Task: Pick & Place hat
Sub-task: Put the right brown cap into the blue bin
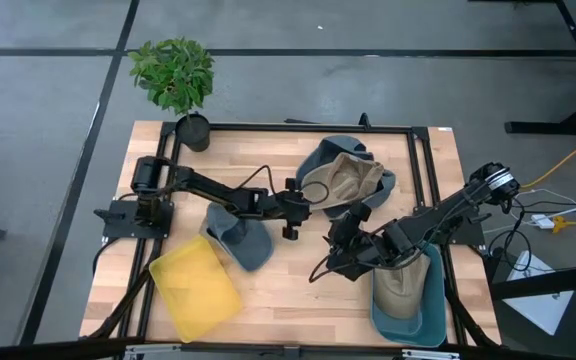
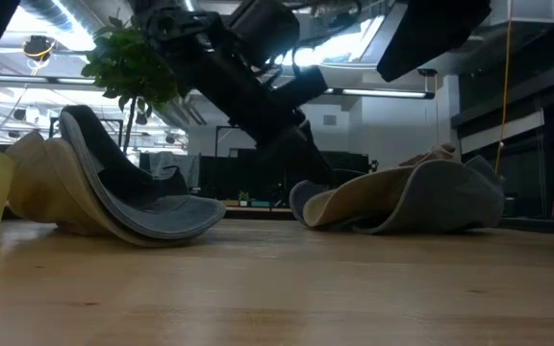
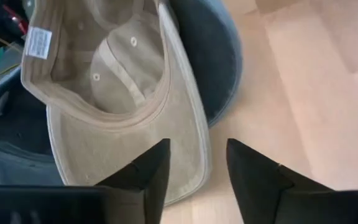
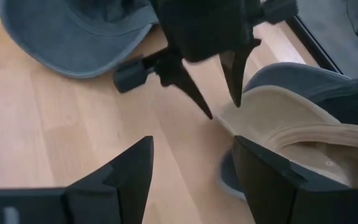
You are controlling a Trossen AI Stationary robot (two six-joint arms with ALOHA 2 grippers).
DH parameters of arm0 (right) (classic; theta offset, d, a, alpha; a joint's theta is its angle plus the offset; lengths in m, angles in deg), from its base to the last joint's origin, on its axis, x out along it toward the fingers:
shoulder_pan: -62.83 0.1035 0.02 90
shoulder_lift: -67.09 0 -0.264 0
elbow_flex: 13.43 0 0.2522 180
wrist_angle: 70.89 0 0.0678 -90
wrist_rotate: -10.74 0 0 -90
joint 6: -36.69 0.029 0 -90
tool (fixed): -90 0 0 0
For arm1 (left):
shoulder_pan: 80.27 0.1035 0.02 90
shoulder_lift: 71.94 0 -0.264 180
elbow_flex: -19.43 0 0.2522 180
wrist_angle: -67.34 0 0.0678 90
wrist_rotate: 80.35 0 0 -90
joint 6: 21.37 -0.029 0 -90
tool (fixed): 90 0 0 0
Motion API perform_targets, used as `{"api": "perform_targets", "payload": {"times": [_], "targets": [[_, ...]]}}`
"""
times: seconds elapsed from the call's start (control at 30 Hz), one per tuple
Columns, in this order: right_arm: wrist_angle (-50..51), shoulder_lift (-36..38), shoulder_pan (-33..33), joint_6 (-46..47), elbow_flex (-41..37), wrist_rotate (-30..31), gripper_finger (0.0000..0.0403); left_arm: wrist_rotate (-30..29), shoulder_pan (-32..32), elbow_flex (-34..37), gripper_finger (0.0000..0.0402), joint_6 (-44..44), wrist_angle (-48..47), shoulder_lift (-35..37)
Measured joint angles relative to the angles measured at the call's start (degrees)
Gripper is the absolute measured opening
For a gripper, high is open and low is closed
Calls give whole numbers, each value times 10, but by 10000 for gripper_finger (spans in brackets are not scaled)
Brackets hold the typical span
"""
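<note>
A tan hat [image 1: 346, 180] lies upside down on a blue hat [image 1: 330, 150] at the table's far middle. Its brim [image 3: 104, 155] points toward my left gripper [image 1: 310, 198]. My left gripper [image 3: 197, 146] is open, slanting down from the table's left. One finger is over the brim, the other over the bare wood, and the brim's edge [image 4: 229, 121] lies between them. My right gripper [image 1: 340, 242] hangs open above the table's middle, clear of the hats, with nothing between its fingers [image 4: 191, 146]. My left gripper has its fingertips [image 4: 211, 115] at the edge of the tan hat's brim, coming slanting down from the table's left. I cannot tell whether they touch it. The hat rests on the blue hat beneath it.
Another blue hat [image 1: 240, 243] lies left of the middle, beside a yellow bin [image 1: 194, 290] at the near left. A tan hat inside a blue bin [image 1: 408, 290] sits at the near right. A potted plant [image 1: 178, 80] stands at the far left corner.
</note>
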Motion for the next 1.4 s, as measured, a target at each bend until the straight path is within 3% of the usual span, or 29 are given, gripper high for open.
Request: {"api": "perform_targets", "payload": {"times": [0.3,0.57,0.8,1.23,1.4], "targets": [[3,0,-16,-1,0,0,218,-14,2,-4,208,57,21,-8],[-10,0,-16,4,0,4,218,54,11,-4,212,79,27,-7],[-14,0,-17,1,0,21,218,52,10,-4,212,79,37,-7],[-23,0,-17,1,0,26,218,9,12,-41,180,29,70,-75],[-23,0,-17,1,0,26,218,9,14,-44,137,6,66,-81]]}}
